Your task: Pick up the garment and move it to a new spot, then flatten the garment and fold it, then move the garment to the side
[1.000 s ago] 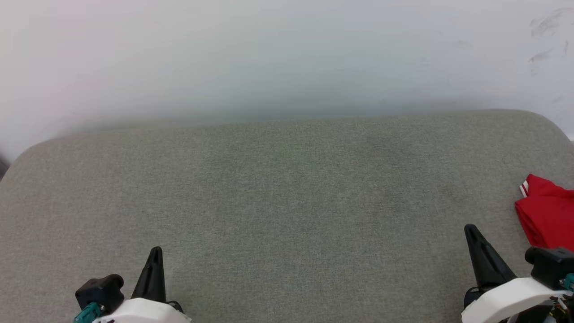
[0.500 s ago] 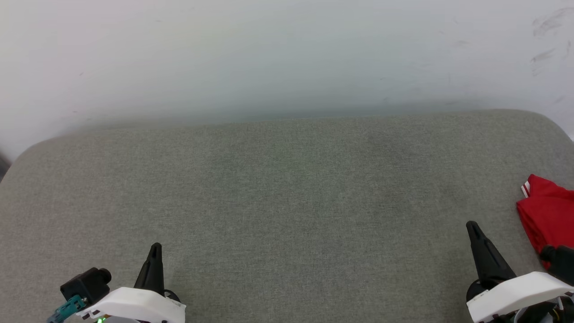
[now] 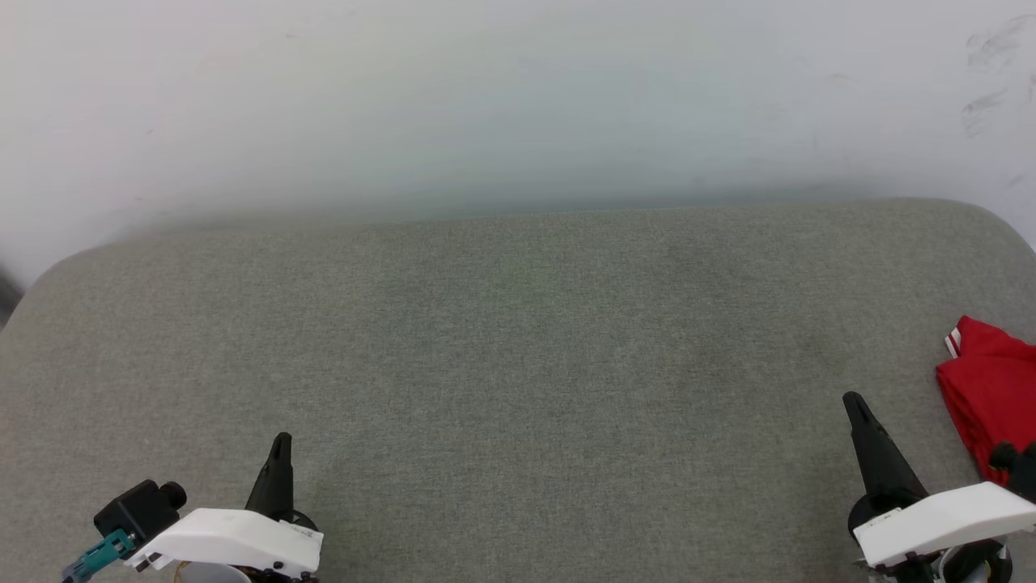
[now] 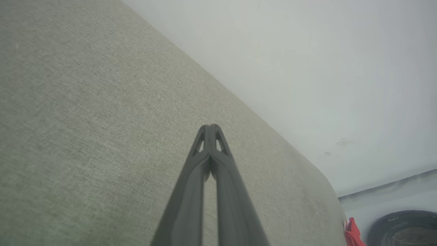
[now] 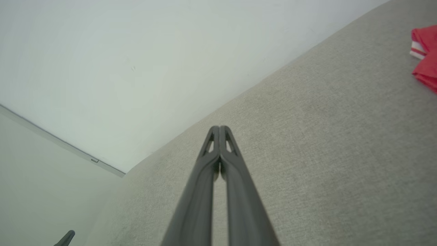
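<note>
The garment [image 3: 989, 389], soft and light, lay folded just right of the right gripper [image 3: 855, 402], both it and the left gripper [image 3: 281, 441] closed and empty, so a raised fold seemed best to pinch.

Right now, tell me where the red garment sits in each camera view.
Head view: garment at the right edge, beside the right gripper.
Left wrist view: a red scrap at the bottom right, past the cushion's end.
Right wrist view: top right corner.
Shared landmark: the grey cushion against the white wall.
</note>
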You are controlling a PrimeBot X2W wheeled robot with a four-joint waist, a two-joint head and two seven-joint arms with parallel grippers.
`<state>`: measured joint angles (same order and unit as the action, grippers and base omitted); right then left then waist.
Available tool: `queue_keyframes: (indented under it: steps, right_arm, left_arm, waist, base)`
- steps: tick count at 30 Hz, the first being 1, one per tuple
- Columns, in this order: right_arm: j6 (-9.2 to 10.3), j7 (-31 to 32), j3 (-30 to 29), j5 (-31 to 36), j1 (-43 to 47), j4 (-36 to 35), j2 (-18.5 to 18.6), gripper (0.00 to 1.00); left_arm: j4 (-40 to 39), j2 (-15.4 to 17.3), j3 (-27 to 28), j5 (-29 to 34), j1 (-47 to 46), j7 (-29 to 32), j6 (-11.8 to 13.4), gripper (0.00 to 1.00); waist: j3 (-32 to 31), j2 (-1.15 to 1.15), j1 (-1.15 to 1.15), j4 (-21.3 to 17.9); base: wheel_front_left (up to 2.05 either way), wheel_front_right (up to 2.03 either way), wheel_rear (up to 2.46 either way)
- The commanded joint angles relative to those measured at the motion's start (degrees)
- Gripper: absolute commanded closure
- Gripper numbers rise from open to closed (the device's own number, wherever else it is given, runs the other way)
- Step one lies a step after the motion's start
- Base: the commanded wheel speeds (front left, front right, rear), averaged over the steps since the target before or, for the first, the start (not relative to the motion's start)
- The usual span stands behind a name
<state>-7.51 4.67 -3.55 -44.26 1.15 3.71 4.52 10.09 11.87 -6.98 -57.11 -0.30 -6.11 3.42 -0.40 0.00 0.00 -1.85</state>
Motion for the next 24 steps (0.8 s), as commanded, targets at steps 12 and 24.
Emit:
queue_keyframes:
  steps: [12,24]
  right_arm:
    - [0.01,0.4,-0.8,-9.7,-2.9,1.5,-0.4,1.0]
    - [0.01,0.7,-1.2,-17.6,-3.9,3.3,-0.6,1.0]
  left_arm:
    - [0.3,-1.5,2.9,-7.2,-2.4,2.4,-2.4,1.0]
    - [1.0,-2.9,5.0,-13.1,-3.3,4.4,-4.2,1.0]
  waist:
    - [0.1,0.0,0.0,0.2]
    - [0.2,0.0,0.0,0.5]
  base:
    - [0.0,0.0,0.0]
    - [0.0,0.0,0.0]
